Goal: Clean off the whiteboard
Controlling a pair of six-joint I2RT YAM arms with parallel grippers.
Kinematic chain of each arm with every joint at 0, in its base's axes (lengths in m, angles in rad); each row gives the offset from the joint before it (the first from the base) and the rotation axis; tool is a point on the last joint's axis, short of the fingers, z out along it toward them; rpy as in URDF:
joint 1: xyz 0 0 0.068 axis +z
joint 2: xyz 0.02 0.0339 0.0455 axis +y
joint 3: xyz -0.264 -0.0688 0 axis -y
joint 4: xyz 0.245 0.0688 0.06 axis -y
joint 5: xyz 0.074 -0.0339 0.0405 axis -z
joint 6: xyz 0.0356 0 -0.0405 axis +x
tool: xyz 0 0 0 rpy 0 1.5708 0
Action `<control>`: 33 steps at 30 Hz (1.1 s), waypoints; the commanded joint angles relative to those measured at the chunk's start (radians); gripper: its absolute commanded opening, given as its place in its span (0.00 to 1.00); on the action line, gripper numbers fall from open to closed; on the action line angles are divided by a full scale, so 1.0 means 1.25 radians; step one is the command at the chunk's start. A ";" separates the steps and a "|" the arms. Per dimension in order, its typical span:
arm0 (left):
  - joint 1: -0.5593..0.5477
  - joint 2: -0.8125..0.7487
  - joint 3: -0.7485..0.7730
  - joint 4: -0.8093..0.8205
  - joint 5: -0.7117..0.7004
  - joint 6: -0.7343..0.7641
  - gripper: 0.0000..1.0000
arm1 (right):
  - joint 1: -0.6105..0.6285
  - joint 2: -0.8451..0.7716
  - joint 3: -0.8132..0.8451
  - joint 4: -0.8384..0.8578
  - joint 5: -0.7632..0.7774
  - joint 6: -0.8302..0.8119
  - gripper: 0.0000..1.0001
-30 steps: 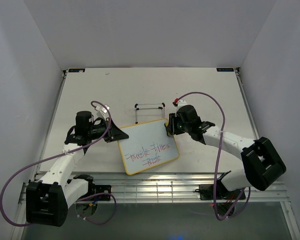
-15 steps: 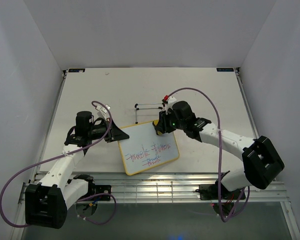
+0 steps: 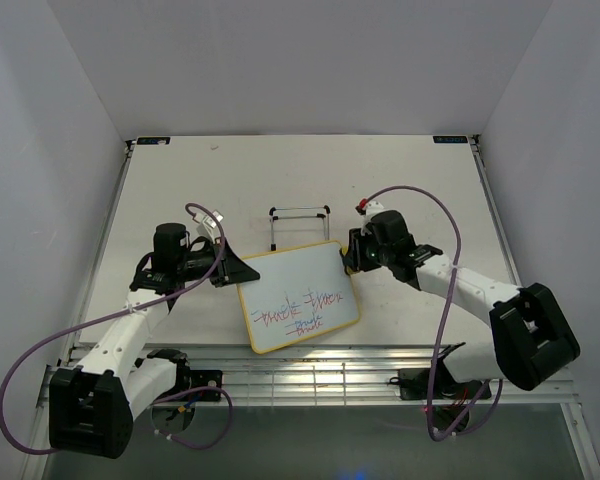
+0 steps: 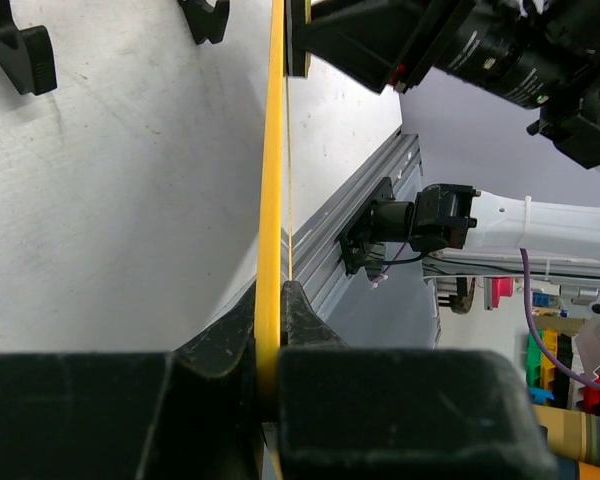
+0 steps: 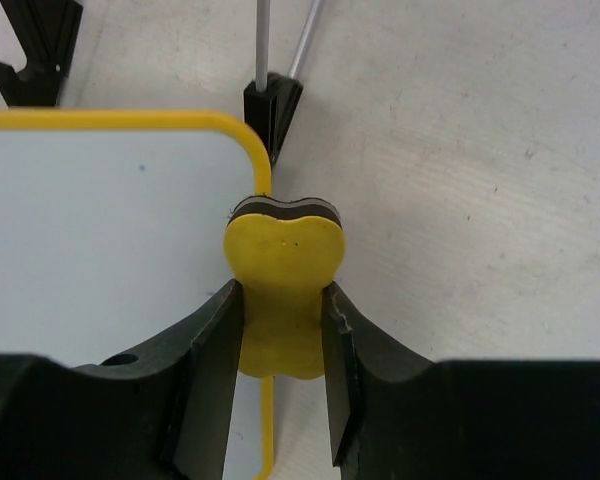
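Note:
The whiteboard [image 3: 298, 297], white with a thin yellow rim, is held tilted above the table with red and blue scribbles on its lower half. My left gripper [image 3: 236, 270] is shut on its left rim; the left wrist view shows the yellow rim [image 4: 271, 180] edge-on between the jaws. My right gripper [image 3: 352, 254] is shut on the yellow eraser [image 5: 283, 288] and holds it at the board's upper right corner [image 5: 242, 133], over the rim. In the top view the eraser is mostly hidden by the gripper.
A thin silver wire stand [image 3: 300, 218] sits just behind the board; its feet [image 5: 269, 107] show in the right wrist view. A metal rail [image 3: 320, 372] runs along the table's near edge.
My right gripper swept left over the board's top edge with the eraser, then came back right to the board's upper right corner. The board shifted slightly. The left gripper has kept its hold.

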 commanded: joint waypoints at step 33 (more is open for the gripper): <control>-0.031 -0.039 0.016 0.044 0.054 0.059 0.00 | 0.088 -0.063 -0.105 0.125 0.076 0.014 0.18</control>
